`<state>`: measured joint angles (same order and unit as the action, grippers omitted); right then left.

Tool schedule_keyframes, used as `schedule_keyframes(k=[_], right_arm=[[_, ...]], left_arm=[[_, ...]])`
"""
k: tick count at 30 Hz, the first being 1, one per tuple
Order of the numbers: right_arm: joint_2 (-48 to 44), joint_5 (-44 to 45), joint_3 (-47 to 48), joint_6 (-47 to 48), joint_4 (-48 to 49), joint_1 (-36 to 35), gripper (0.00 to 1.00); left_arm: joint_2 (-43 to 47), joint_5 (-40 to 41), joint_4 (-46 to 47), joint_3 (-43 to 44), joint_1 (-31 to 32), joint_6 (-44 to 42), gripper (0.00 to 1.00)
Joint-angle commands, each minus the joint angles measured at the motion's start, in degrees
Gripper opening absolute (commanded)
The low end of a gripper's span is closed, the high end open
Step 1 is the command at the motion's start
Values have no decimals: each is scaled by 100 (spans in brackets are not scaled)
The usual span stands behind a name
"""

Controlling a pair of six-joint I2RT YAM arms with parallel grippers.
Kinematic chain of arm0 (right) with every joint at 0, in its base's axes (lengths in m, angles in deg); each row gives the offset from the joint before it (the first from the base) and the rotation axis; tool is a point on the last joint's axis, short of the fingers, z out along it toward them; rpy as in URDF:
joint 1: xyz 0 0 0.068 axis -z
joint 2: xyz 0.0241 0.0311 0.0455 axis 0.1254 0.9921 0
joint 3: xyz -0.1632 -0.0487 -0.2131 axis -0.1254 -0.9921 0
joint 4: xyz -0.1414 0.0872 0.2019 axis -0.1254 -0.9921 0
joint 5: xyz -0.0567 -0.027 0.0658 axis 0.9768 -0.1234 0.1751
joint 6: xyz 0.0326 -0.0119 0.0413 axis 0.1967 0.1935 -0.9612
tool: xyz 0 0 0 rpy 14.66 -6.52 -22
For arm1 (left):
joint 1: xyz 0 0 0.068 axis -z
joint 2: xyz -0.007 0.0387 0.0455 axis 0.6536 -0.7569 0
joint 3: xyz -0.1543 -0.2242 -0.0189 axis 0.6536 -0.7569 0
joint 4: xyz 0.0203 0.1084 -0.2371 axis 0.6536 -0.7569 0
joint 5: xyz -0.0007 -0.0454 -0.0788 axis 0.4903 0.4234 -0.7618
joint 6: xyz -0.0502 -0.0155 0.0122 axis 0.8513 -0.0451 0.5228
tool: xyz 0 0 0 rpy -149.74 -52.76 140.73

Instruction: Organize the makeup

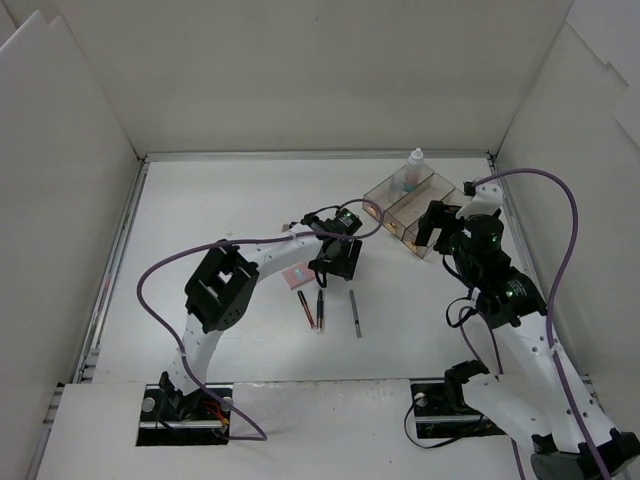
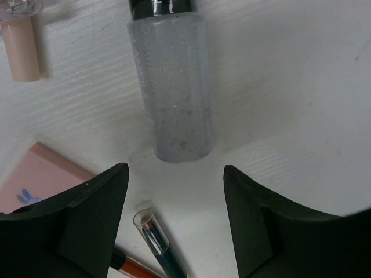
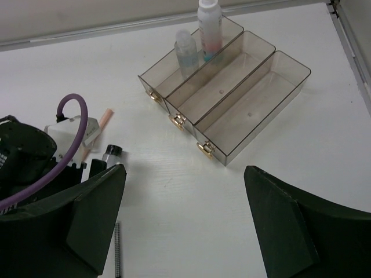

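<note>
White table [image 1: 220,200], white walls on three sides, and the smoky three-compartment tray [image 1: 415,205] sat at the far right. A tall white bottle [image 3: 210,23] and a small clear bottle [image 3: 185,49] already stood in its leftmost compartment; the other two held nothing.

Mid-table, the left gripper [image 2: 175,179] hung with fingers spread wide, empty, just on the near side of a glittery clear bottle [image 2: 171,87] lying on its side. That looked like the pick in hand (bottles first, it seemed). The next move would call for advancing until the jaws straddle the bottle's body, closing across its width, then carrying it far-right to the tray.

A peach stick [image 2: 22,49] lay to its left, with a pink compact [image 2: 40,176] and a clear-capped pencil [image 2: 155,234] nearer. The right gripper [image 3: 182,197] hovered near the tray, also spread and empty.

The glittery bottle's black cap was cut off at the frame edge, and a finger hid part of the compact. From above, the arm covered most of that cluster; only three pencils [image 1: 320,306] showed plainly.
</note>
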<state>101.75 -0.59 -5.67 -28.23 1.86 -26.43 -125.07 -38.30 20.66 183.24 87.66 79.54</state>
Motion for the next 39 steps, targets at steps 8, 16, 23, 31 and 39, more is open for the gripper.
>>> schedule_keyframes(k=[8, 16, 23, 31, 39], right_arm=[[-547, -41, -137, -256, -547, -47, 81], [-538, -93, -155, -485, -741, -64, 81], [-433, -374, -50, -722, -785, -64, 81], [190, -1594, 407, -1276, -785, -64, 80], [1096, -2913, 1286, -1609, -627, -20, 79]], left_arm=[[-120, 106, 204, 501, -150, 77, 60], [-392, -96, 450, 423, -203, 69, 35], [160, -167, 959, -279, -264, -89, 0], [2365, 53, 2629, -2009, -264, -915, 0], [4106, -237, 3982, -3048, -159, -1574, 0]])
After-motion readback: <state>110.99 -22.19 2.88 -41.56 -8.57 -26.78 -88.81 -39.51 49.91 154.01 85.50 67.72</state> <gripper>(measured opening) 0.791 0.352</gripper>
